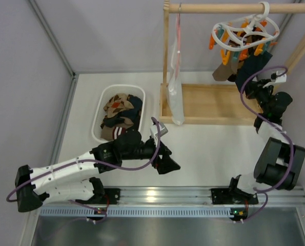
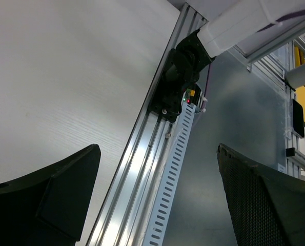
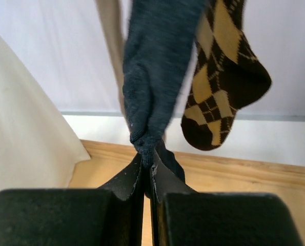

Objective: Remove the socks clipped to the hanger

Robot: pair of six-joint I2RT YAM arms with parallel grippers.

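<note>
Right pincer [image 3: 147, 165]: found clenched on the toe end of a dark navy fabric sock [image 3: 157, 66], tip of the fabric pinched between the closed jaws. Hanging straight down from above into the grip; upper end out of the wrist view. Just beside it, to the right in that view, noted a brown-and-tan argyle sock [image 3: 226, 87], hanging free, untouched.

Traced upward in the overhead view to the white plastic oval ring hanger [image 1: 242, 33] with orange and teal clips, hooked over a wooden rail [image 1: 219, 7] of the rack. Judged both socks as still clipped; individual clips too small to confirm. Cannot tell whether a third sock hides behind these two.

Left pincer [image 2: 157, 189]: spread wide, grasping nothing, held high over the white surface [image 1: 208, 154] near the arm bases, well apart from the rack.

Further left, recorded a white oval plastic basket [image 1: 97, 118] holding a heap of socks [image 1: 120, 110], argyle, dark and striped-cuffed pieces among them.

Assessment: partly done. Some socks already off and binned, by the look of the basket; at least two left on the hanger. Navy sock gripped but not yet pulled free; argyle to follow.
</note>
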